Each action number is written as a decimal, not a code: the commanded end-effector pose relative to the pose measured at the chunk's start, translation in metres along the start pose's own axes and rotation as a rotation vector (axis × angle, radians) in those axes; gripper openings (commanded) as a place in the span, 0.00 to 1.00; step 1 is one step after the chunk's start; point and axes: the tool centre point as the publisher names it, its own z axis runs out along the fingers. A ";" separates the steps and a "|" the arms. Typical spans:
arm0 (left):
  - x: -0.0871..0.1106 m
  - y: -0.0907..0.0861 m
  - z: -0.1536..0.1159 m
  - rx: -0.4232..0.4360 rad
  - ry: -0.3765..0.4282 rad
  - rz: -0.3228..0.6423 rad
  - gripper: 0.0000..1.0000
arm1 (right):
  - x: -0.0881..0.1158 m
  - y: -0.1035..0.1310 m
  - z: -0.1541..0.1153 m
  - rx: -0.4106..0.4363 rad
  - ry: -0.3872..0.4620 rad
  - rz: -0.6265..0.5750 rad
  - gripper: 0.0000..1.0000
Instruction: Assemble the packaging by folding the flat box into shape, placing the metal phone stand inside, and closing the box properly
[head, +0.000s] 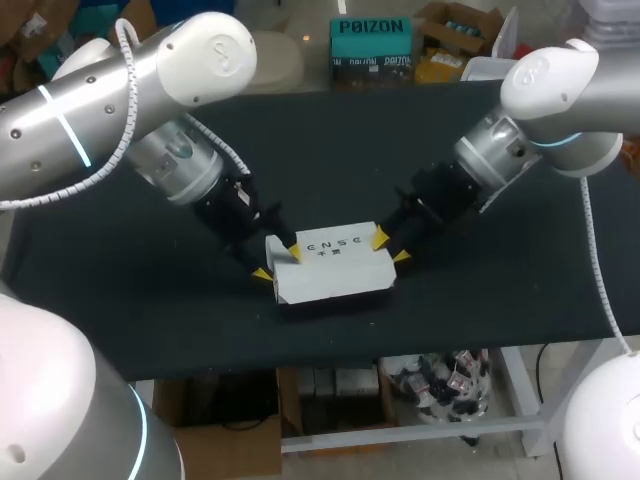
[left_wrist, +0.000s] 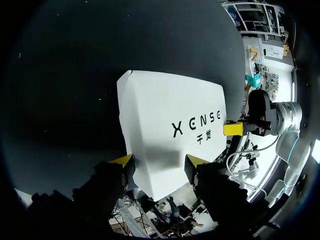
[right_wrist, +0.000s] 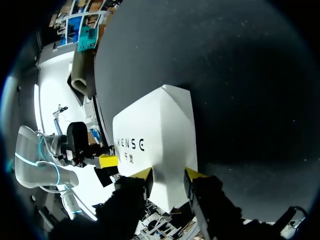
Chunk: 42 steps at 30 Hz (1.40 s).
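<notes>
Head view: a folded white box (head: 335, 270) is seen held just above the middle of the dark worktop (head: 480, 310), with the left claw (head: 278, 262) set at its left end and the right claw (head: 390, 248) at its right end. Left wrist view: the near end of the white box (left_wrist: 165, 120) is clamped between the two yellow tips of the left claw (left_wrist: 159, 161), and one yellow tip of the right claw (left_wrist: 233, 129) is seen at the far end. Right wrist view: the other end of the white box (right_wrist: 160, 135) is gripped from both sides by the right claw (right_wrist: 167, 174), while the left claw (right_wrist: 107, 161) is seen at the far end.
</notes>
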 end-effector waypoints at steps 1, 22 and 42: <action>0.012 -0.008 0.003 -0.031 -0.008 -0.003 0.64 | 0.009 0.001 0.004 0.009 -0.002 0.001 0.42; 0.011 -0.007 0.004 -0.039 -0.042 -0.022 0.67 | 0.005 0.002 0.000 0.007 -0.013 0.014 0.42; 0.010 -0.006 0.000 -0.050 -0.049 -0.038 0.68 | 0.007 0.003 -0.004 0.009 -0.022 0.024 0.42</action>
